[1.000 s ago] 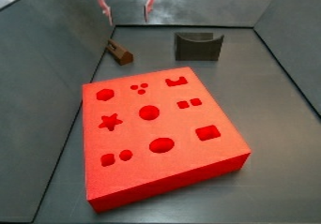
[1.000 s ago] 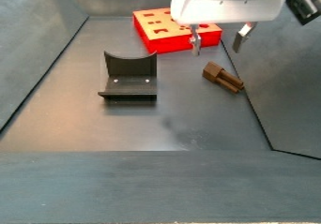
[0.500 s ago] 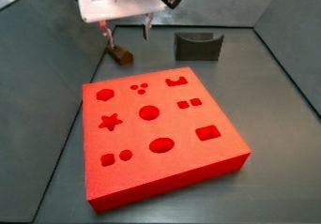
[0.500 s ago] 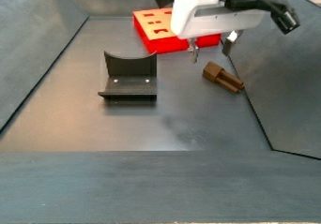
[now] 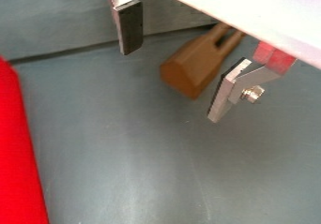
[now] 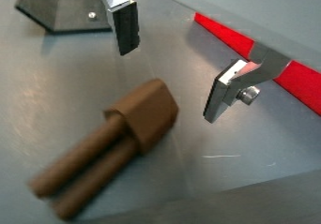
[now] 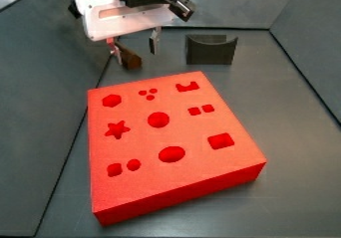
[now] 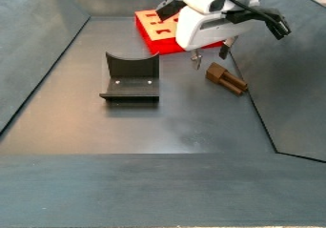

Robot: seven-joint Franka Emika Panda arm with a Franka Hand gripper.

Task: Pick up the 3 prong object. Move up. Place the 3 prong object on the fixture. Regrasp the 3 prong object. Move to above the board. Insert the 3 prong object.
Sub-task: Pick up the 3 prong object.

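Observation:
The 3 prong object [image 7: 130, 57] is a small reddish-brown piece lying flat on the grey floor near the left wall, also seen beside the right wall [image 8: 231, 80]. My gripper [image 7: 134, 50] hangs open just above it, tilted. In both wrist views its block end [image 5: 198, 65] [image 6: 141, 113] lies below the gap of the gripper [image 5: 175, 82] [image 6: 170, 83], nearer one finger, and neither pad touches it. Its prongs [image 6: 75, 171] point away from the fingers. The fixture [image 7: 209, 49] [image 8: 129, 77] stands apart with its notch empty. The red board [image 7: 167, 132] lies at one end of the floor.
Grey walls enclose the floor on all sides. The board's red edge [image 5: 15, 153] [image 6: 257, 57] shows near the gripper in both wrist views. A corner of the fixture [image 6: 56, 7] appears behind one finger. The wall [image 8: 287, 98] rises close beside the piece.
The gripper has come down and tilted over the 3 prong object, its fingers still open above it. The piece, fixture and board have not moved.

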